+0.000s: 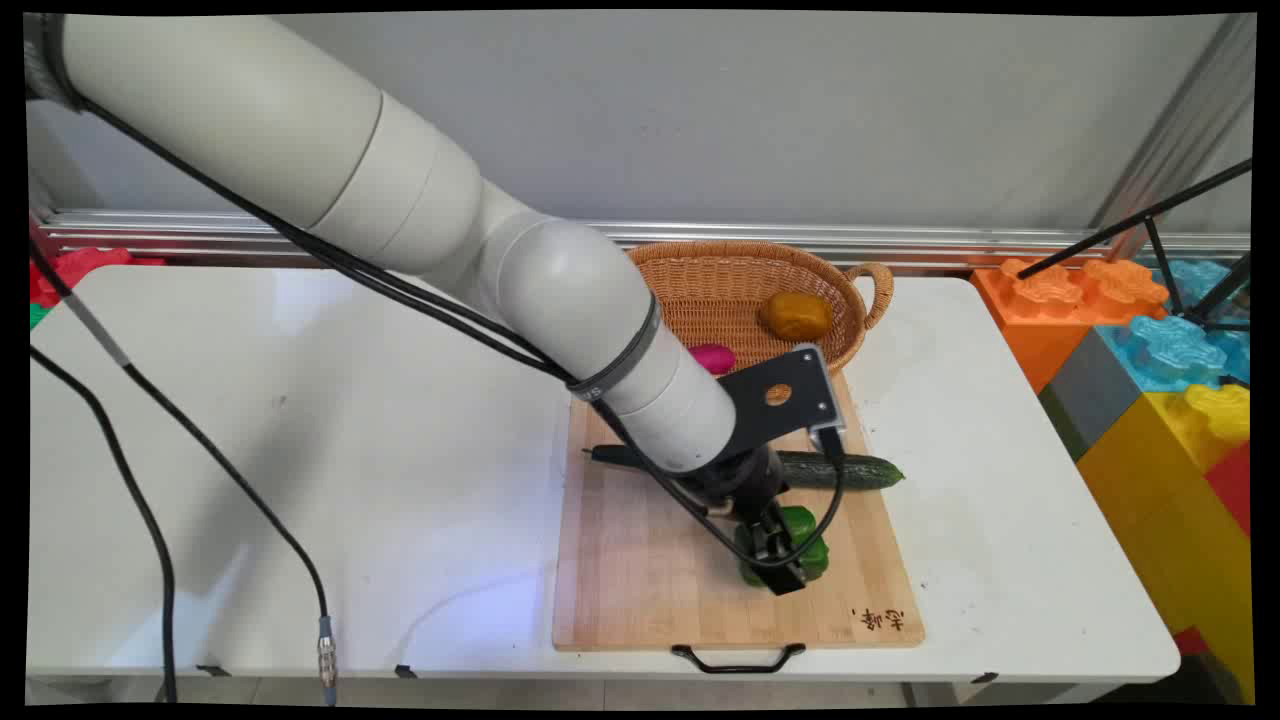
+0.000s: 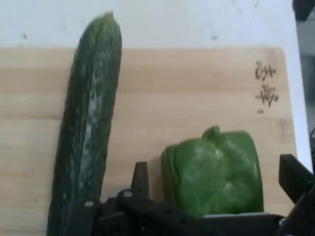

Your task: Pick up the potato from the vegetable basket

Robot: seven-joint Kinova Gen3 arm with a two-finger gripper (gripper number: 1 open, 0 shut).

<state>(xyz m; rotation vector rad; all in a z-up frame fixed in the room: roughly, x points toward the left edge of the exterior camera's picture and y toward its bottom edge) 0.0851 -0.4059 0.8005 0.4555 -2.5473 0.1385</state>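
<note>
on the wooden board (image 1: pixel 640 570) with burnt-in characters, the pincer (image 2: pixel 216 189) stands wide around a green pepper (image 2: pixel 214 174).

The arm hides the cucumber's (image 1: pixel 840 470) middle, part of the pink thing (image 1: pixel 712 357) in the basket (image 1: pixel 740 285), and much of the green pepper (image 1: pixel 800 535) at frame centre. In the hand view, the bottom edge cuts off the cucumber (image 2: pixel 88 132), and the gripper hides the pepper's lower end.

The white arm reaches down from the upper left, its pincer (image 1: pixel 778 548) lowered with fingers (image 2: pixel 141 178) spread apart
</note>
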